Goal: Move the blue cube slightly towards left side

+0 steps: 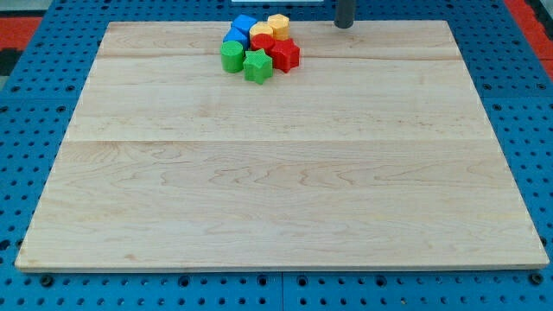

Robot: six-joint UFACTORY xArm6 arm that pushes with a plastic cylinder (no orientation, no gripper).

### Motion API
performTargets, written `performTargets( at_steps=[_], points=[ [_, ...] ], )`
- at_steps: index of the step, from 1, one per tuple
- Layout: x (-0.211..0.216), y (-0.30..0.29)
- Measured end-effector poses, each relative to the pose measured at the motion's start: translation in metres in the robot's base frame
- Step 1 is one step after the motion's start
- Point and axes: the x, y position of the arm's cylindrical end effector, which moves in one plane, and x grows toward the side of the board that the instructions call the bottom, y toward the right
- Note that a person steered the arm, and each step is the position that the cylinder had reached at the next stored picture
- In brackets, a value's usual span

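The blue cube (245, 23) sits at the top of a tight cluster of blocks near the view's top, left of centre. A second blue block (234, 36) lies just below and left of it. A yellow block (278, 23) and another yellow block (260, 33) are to its right. A red block (263, 43) and a red star (285, 55) lie below those. A green cylinder (231, 56) and a green star (257, 66) form the cluster's bottom edge. My tip (344, 25) stands at the view's top, well right of the cluster, touching no block.
The wooden board (276, 173) lies on a blue perforated table (26, 86). The cluster is close to the board's top edge.
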Motion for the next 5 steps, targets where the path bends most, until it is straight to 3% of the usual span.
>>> performTargets(
  at_steps=[3,5],
  points=[
    [0.002,-0.093],
    [0.002,-0.095]
  ],
)
